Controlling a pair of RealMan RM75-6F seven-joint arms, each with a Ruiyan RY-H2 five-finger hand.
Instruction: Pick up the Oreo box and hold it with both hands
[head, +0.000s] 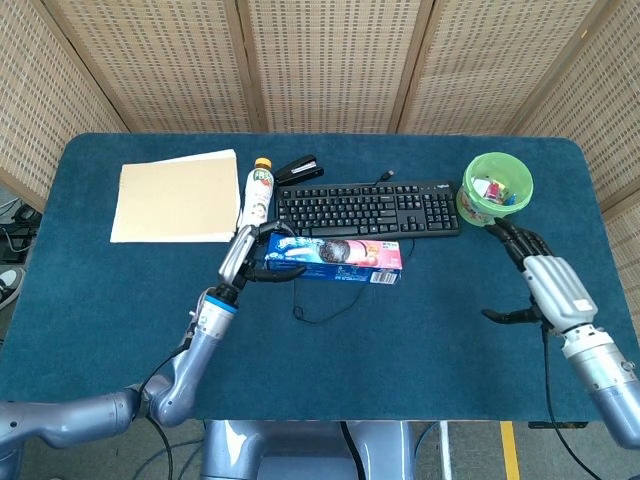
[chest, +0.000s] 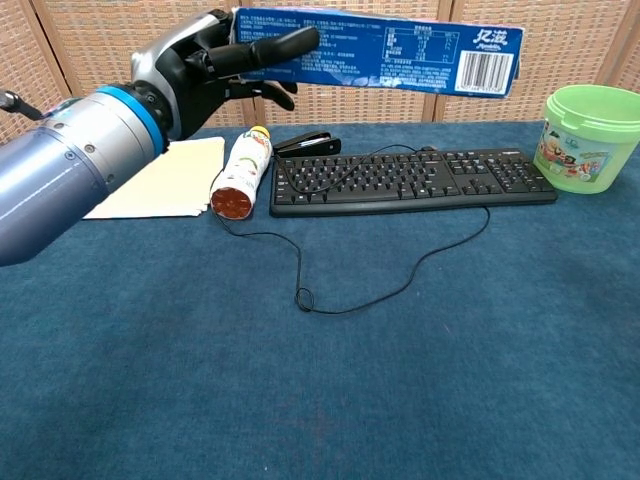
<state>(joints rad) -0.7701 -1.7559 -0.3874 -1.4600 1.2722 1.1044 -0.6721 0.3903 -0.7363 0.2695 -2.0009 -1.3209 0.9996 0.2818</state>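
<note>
The long blue cardboard Oreo box (head: 333, 258) is in the air at centre frame in the head view, above the cable in front of the black keyboard (head: 367, 210). It lies roughly level. The left hand (head: 250, 258) grips its left end, thumb on the near side, fingers on the far side. In the chest view the box (chest: 375, 50) crosses the upper middle of the frame.

It looks light and stiff, but thin card would dent under a hard squeeze, and its glossy print may slip. Held at one end only, it can sag or twist. The free right end, by the barcode, is the natural place for the second hold.

The right hand (head: 545, 283) sits at right of frame, fingers spread and holding nothing, well apart from the box.

The worktop (head: 420, 330) is covered in dark blue cloth, with woven cane screens behind.
</note>
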